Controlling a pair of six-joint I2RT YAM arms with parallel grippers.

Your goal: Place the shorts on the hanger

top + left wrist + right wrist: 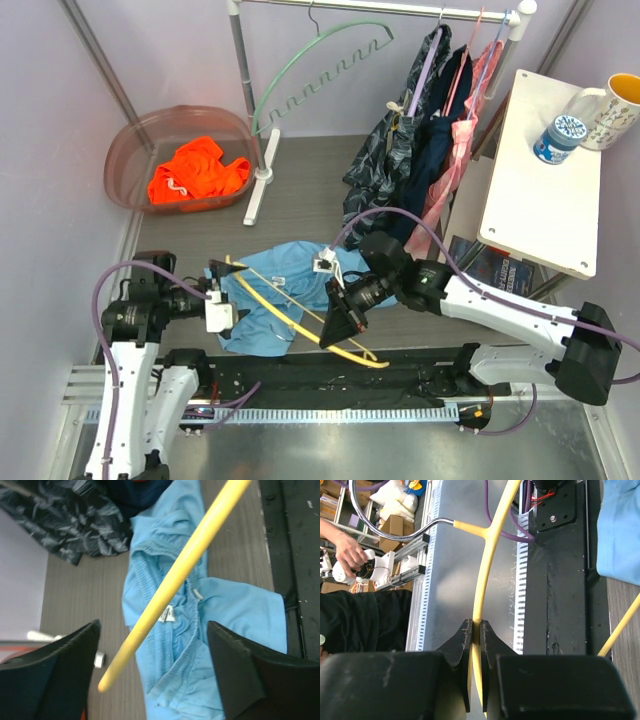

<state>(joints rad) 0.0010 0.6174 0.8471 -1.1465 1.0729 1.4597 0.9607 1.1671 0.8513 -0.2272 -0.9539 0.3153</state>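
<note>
The sky-blue shorts (285,295) lie crumpled on the dark floor mat between the arms; the left wrist view shows their elastic waistband and label (170,630). The yellow hanger (300,320) is held tilted over the shorts. My right gripper (338,325) is shut on the hanger's arch (490,555), the metal hook at the upper left in the right wrist view. My left gripper (228,298) is open above the shorts' left edge, and one yellow hanger arm (175,580) crosses between its fingers without touching them.
A pink basin (185,155) with an orange garment stands at the back left. A rail stand (262,170) carries a pale green hanger (320,60) and dark patterned clothes (420,150). A white side table (545,190) with a mug and bottle is at the right.
</note>
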